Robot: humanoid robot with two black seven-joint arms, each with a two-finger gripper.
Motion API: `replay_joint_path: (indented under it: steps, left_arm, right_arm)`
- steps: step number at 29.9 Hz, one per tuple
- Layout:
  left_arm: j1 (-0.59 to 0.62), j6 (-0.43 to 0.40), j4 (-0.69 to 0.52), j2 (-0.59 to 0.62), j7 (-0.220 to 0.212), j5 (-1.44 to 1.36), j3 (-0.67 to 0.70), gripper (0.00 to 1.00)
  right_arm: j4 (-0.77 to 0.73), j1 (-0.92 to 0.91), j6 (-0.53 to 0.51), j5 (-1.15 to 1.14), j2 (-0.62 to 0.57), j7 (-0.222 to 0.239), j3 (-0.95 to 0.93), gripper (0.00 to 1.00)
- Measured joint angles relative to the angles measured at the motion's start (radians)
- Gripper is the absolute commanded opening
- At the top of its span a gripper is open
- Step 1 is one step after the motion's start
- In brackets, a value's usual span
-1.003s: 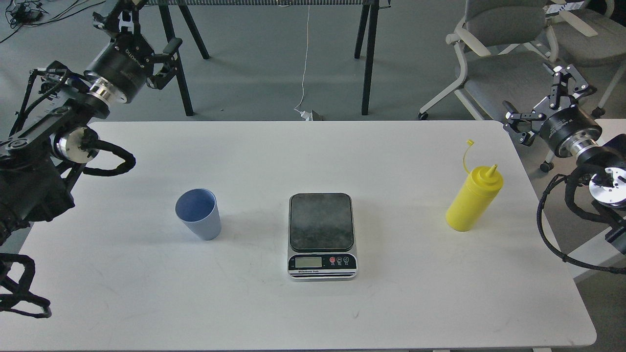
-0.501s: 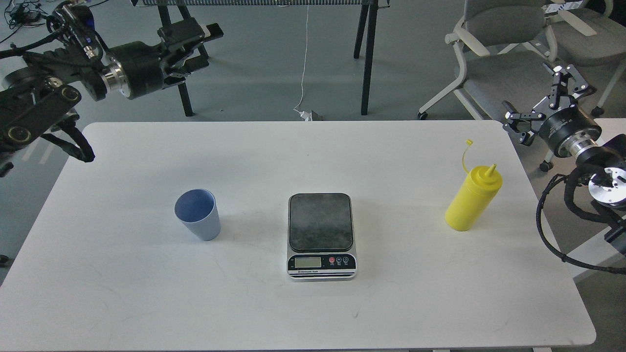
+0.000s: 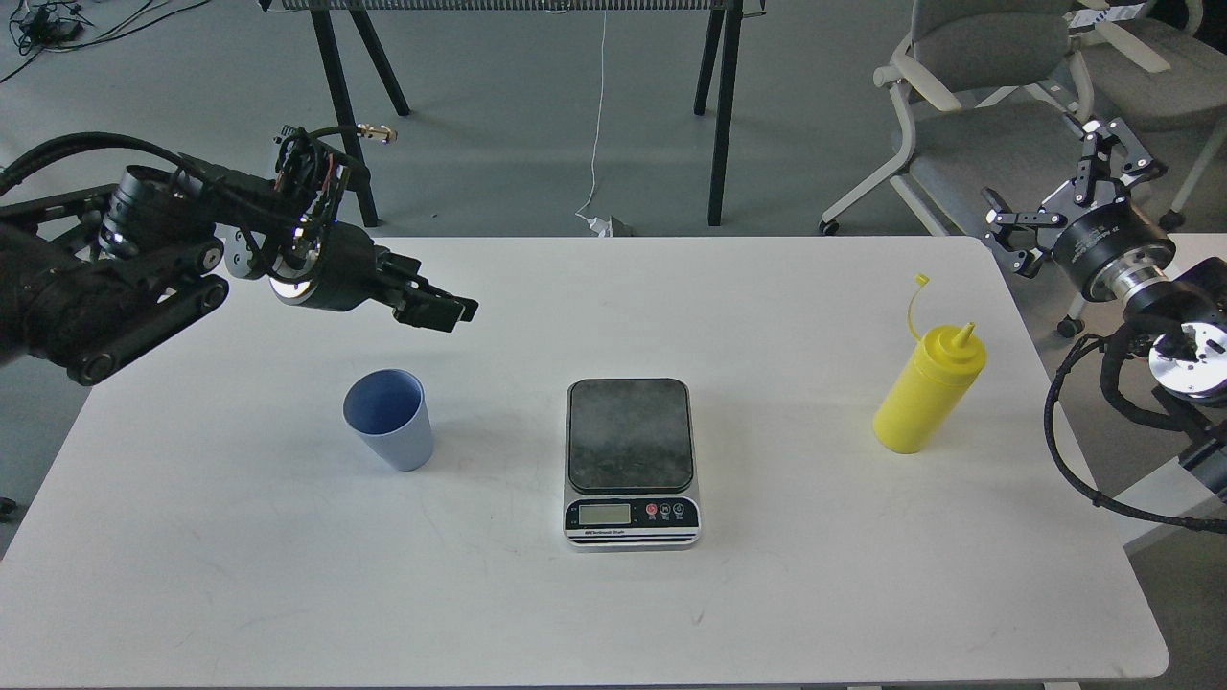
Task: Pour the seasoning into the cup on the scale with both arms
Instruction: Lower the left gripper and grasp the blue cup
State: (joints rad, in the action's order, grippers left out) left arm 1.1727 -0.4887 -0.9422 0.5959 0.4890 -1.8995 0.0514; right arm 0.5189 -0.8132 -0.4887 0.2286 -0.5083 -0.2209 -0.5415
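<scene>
The light blue-grey cup (image 3: pixel 388 420) stands upright on the white table (image 3: pixel 240 575), left of the scale (image 3: pixel 630 460). The scale's dark plate is bare. The yellow squeeze bottle (image 3: pixel 928 388) stands upright at the table's right side with its small cap hanging off on its tether. My left gripper (image 3: pixel 449 312) hovers above the table, up and to the right of the cup, and points right. It is dark and seen side-on, so its fingers do not separate. My right gripper (image 3: pixel 1054 177) is open and empty, past the table's right edge, above the bottle.
Grey office chairs (image 3: pixel 987 105) stand behind the table's far right corner. Black trestle legs (image 3: pixel 719 105) and a white cable (image 3: pixel 596 125) are on the floor beyond the far edge. A second white surface (image 3: pixel 1193 249) lies at the right, under my right arm.
My left arm has swung down and right from high at the back left, so its gripper now hangs over the table near the cup. My right gripper has shifted only slightly. Cup, scale and bottle have not moved.
</scene>
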Motion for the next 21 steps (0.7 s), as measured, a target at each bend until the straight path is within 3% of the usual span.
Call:
replay_joint_path:
  steps: [21]
  left_arm:
    - [-0.004, 0.000, -0.031, 0.060, 0.000, -0.121, -0.125, 1.00]
  right_arm:
    - [-0.002, 0.007, 0.000, 0.000, -0.003, 0.000, -0.002, 0.99]
